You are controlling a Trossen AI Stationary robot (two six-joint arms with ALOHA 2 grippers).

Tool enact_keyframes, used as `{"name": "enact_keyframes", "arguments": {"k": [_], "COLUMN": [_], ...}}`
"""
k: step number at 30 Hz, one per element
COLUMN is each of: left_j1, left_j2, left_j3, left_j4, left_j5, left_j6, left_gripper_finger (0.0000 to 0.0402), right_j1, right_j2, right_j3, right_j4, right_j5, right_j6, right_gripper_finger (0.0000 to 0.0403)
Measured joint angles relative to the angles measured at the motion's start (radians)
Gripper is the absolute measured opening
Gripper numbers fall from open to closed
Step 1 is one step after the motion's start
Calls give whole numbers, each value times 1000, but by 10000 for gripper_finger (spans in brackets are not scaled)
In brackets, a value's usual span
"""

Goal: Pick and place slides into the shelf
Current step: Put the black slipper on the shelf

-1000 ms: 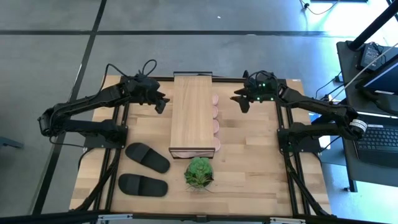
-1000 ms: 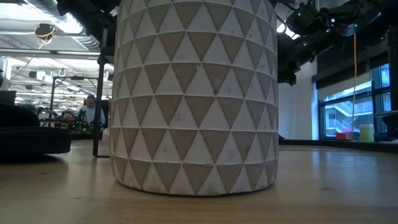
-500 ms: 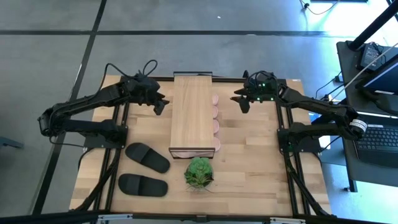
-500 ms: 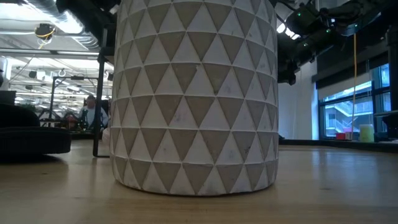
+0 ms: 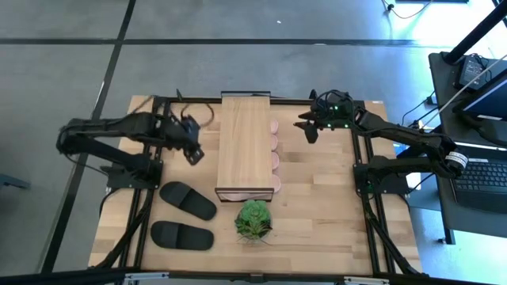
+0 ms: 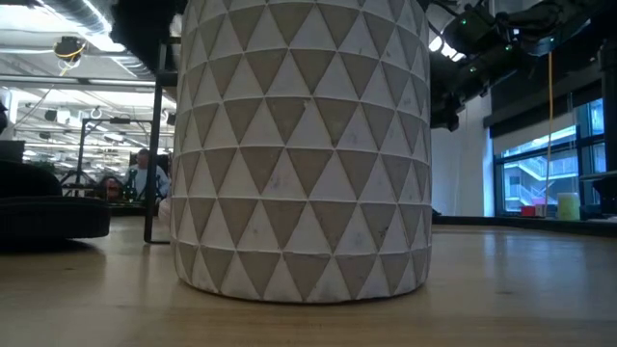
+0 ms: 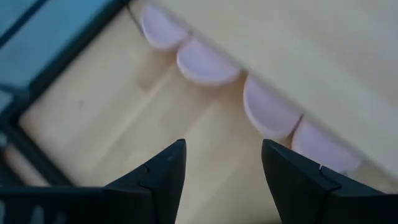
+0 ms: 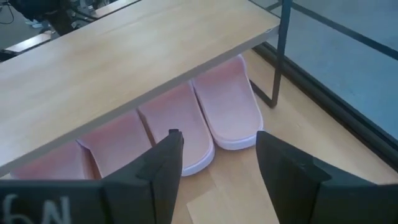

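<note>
Several pale pink slides (image 8: 230,106) lie side by side in the shelf (image 5: 244,142), under its plank top; their ends (image 5: 275,146) stick out on its right side. Their rounded ends (image 7: 208,62) also show in the left wrist view. Two black slides (image 5: 188,199) (image 5: 182,235) lie flat on the table, near and left of the shelf. My left gripper (image 5: 192,152) (image 7: 224,146) hangs open left of the shelf, beyond the black slides, with nothing between its fingers. My right gripper (image 5: 309,133) (image 8: 217,137) stands open, right of the shelf, facing the pink slides.
A green potted plant (image 5: 253,220) stands just in front of the shelf's near end; its patterned pot (image 6: 299,145) fills the low view. Dark frame rails (image 5: 150,158) run along the table's left and right sides. Bare tabletop (image 5: 317,214) lies near right.
My left gripper has drawn back from the far part of the shelf's left side toward the table's near edge, rising and turning, with its fingers staying apart. The slides and the shelf have not moved.
</note>
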Motion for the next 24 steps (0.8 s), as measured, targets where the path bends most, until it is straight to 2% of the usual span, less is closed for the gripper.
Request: {"name": "enact_keyframes", "arguments": {"k": [3, 7, 12, 16, 24], "left_j1": [-90, -190, -285, -362, -500], "left_j2": [65, 150, 255, 340, 476], "left_j3": [7, 9, 9, 9, 10], "left_j4": [-117, -227, -244, -242, -234], "left_j5": [3, 70, 220, 311, 308], "left_j6": [-137, -346, -561, -647, -828], "left_gripper_finger": [200, 200, 199, 199, 199], "right_j1": [0, 0, 0, 0, 0], "right_j2": [1, 4, 10, 11, 11], "right_j3": [0, -1, -1, -1, -1], "right_j4": [3, 5, 8, 9, 12], "right_j5": [12, 12, 12, 13, 12], "right_j6": [0, 3, 21, 31, 83], "right_gripper_finger": [202, 202, 202, 202, 202]}}
